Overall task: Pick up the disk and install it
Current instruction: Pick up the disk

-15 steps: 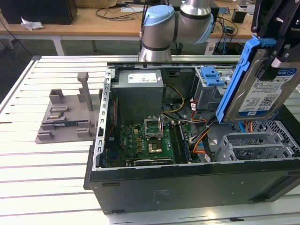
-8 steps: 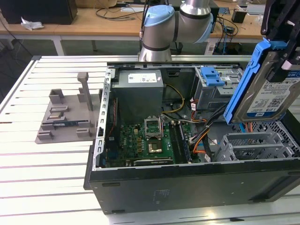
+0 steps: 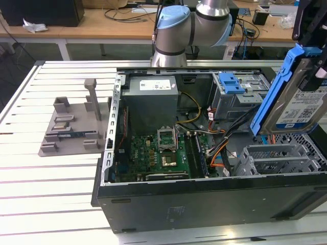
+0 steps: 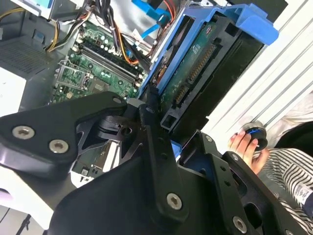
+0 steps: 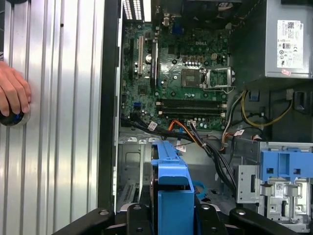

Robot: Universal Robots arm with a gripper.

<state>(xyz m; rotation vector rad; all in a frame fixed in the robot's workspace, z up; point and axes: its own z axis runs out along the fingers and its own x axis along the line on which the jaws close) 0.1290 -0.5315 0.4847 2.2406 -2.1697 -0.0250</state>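
- The computer case (image 3: 204,204) lies open on its side on the slatted white table (image 3: 51,194).
- The end effector (image 4: 164,122) is clamped on the disk (image 3: 299,99), its black fingers (image 4: 151,147) pressing on the drive's edges in the second wrist view.
- The disk hangs in the air above the case's end on the exterior view's right, tilted steeply and clear of the case's floor. Its white-and-blue label faces the exterior camera.
- A blue carrier bracket (image 3: 278,87) frames the drive, and its connector edge shows in the second wrist view.
- Inside the case, the green motherboard (image 3: 158,153) lies flat on the floor, with the grey power supply (image 3: 152,97) at the far wall.
- A grey metal cage with a blue latch (image 3: 230,81) stands in the case's far corner, near the held disk.
- Orange and black cables (image 5: 195,139) run across the case between the motherboard and the cage.
- Outside the case, a grey fixture (image 3: 71,122) sits on the table on the exterior view's left.
- A person's hand (image 5: 13,93) rests on a small round blue-and-black object just beyond the case's wall.
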